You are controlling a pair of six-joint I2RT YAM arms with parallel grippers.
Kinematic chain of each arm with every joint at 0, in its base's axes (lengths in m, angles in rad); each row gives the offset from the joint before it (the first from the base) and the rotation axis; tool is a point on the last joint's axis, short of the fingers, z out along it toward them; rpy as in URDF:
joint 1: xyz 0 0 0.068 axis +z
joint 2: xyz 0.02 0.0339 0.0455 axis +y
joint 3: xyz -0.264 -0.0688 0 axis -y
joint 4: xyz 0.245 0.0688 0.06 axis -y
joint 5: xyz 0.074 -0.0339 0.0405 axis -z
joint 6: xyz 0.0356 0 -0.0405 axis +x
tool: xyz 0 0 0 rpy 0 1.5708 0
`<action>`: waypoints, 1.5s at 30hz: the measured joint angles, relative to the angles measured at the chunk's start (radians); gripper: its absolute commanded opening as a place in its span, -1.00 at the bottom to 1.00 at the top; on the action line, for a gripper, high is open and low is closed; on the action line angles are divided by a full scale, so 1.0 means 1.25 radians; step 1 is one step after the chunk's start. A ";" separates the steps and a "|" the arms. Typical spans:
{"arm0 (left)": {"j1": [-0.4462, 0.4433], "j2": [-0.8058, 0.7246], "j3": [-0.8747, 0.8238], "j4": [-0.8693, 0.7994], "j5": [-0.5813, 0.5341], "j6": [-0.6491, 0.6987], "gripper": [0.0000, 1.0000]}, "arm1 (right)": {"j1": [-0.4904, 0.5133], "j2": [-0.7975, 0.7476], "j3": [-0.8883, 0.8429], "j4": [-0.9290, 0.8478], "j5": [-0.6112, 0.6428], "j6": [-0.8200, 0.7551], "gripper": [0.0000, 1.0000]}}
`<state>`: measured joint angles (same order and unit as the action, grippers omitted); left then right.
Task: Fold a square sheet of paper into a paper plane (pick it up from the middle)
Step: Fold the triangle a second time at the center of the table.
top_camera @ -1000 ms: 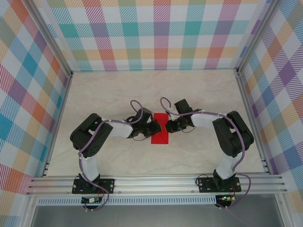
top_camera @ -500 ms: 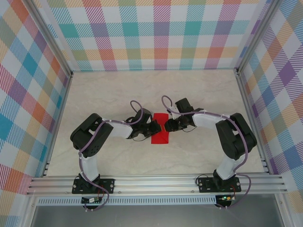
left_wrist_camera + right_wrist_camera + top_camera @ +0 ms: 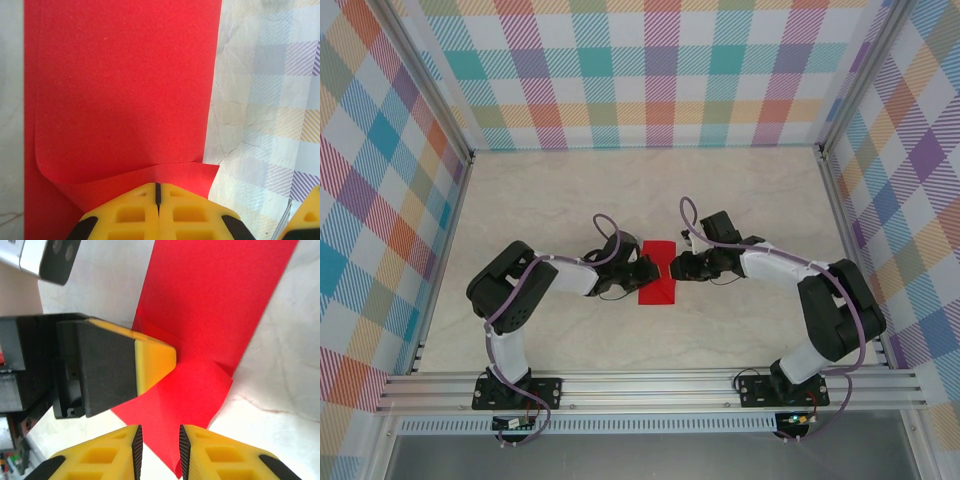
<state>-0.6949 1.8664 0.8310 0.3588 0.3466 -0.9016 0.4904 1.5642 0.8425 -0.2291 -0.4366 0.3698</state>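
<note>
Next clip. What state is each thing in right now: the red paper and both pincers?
Red paper: folded, lying on the table, one corner flap curled up.
Left pincer: shut, tips pressed onto that flap's crease.
Right pincer: jaws slightly apart, at the paper's edge.

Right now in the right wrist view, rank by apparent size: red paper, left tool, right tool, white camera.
1. red paper
2-3. left tool and right tool: these look about alike, and the right tool sits nearest the lens, so I won't rank them.
4. white camera, cut off by the frame corner.
</note>
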 measured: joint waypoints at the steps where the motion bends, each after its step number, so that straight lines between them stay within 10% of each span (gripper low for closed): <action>1: 0.000 -0.003 -0.004 0.001 -0.001 0.000 -1.00 | 0.000 0.000 -0.001 0.003 -0.008 0.008 -0.49; 45: -0.003 -0.032 -0.045 0.026 -0.049 -0.024 -1.00 | 0.056 0.170 -0.024 0.084 -0.122 0.138 -0.73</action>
<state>-0.6983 1.8267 0.7742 0.3916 0.2859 -0.9318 0.5606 1.7771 0.8120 -0.1242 -0.5888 0.5423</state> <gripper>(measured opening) 0.046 0.133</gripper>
